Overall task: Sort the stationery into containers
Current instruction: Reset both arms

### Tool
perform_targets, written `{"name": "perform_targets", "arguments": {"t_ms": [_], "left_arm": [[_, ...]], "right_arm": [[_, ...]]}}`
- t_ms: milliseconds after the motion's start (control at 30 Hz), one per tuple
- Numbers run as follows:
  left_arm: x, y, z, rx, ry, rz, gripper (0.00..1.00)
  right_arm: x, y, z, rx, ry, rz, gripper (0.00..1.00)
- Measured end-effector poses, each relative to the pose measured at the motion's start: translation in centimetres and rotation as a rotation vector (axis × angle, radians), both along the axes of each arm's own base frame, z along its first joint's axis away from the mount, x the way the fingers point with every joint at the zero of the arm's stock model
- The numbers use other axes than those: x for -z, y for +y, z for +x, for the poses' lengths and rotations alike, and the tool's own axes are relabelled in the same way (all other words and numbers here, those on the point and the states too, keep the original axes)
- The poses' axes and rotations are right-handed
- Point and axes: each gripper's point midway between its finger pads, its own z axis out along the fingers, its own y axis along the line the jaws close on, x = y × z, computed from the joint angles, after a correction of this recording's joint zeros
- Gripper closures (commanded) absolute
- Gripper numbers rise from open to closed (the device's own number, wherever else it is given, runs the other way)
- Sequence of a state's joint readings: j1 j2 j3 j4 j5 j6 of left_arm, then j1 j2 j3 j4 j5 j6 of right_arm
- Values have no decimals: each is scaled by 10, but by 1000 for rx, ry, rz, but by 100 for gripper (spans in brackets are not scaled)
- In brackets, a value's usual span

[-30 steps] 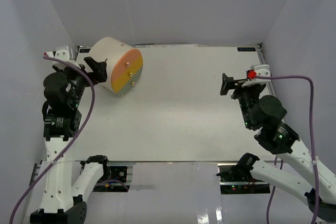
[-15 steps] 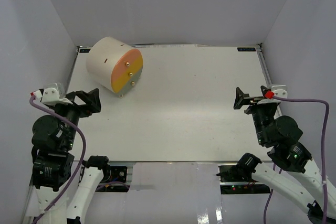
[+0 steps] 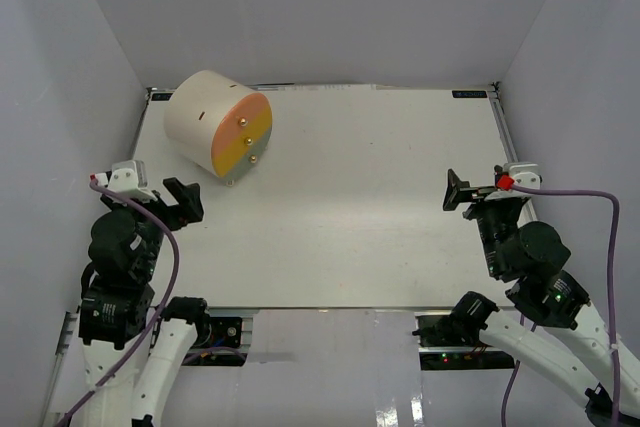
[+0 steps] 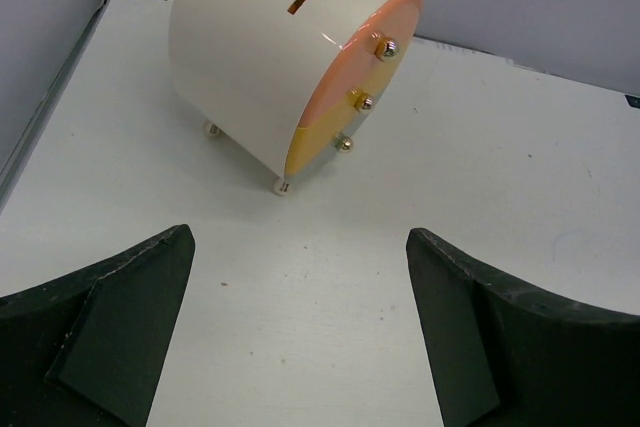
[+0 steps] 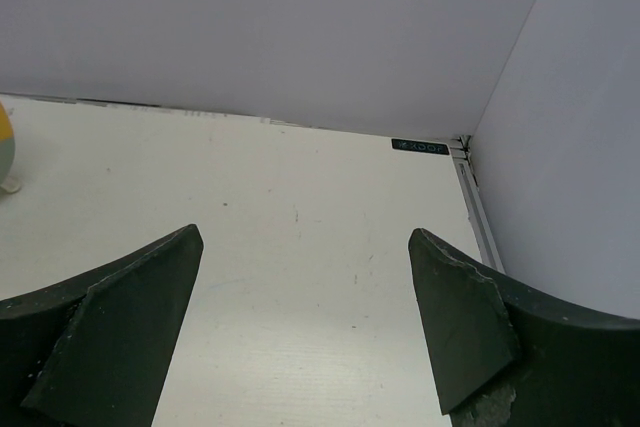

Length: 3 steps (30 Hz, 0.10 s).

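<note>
White table, no pens in sight, both grippers wide

Walled in pale grey on three sides, your table (image 3: 350, 217) shows no pens or markers in any view, so you cannot tell from here where they lie; they may already sit inside the drawers. Nearest you, the left gripper (image 3: 183, 199) hangs over the table's left side with its jaws spread wide and nothing between them, aimed at the organizer (image 4: 250, 57). Across on the right, the right gripper (image 3: 457, 190) is likewise spread and empty, facing only tabletop. Farther back on the left, the cream organizer stands on small feet, its round face turned toward the middle, probably so the three brass knobs (image 4: 365, 101) can be reached. Its pink, yellow and grey drawers (image 4: 330, 117) look flush, so shut. A slot (image 4: 298, 3) cuts its curved wall. At the far right corner, a dark label (image 5: 420, 146) carries writing too small to read.
</note>
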State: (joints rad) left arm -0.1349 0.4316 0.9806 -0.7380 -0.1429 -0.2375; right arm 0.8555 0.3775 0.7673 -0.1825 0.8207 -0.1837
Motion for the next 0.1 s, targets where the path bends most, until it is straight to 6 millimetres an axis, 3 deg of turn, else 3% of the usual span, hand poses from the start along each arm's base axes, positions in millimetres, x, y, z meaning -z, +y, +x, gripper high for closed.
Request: {"name": "perform_targets", "arguments": {"t_ms": [100], "left_arm": [[1,0,-1,1,-2,0,2]], "right_arm": [[0,0,0,0,0,-4,10]]}}
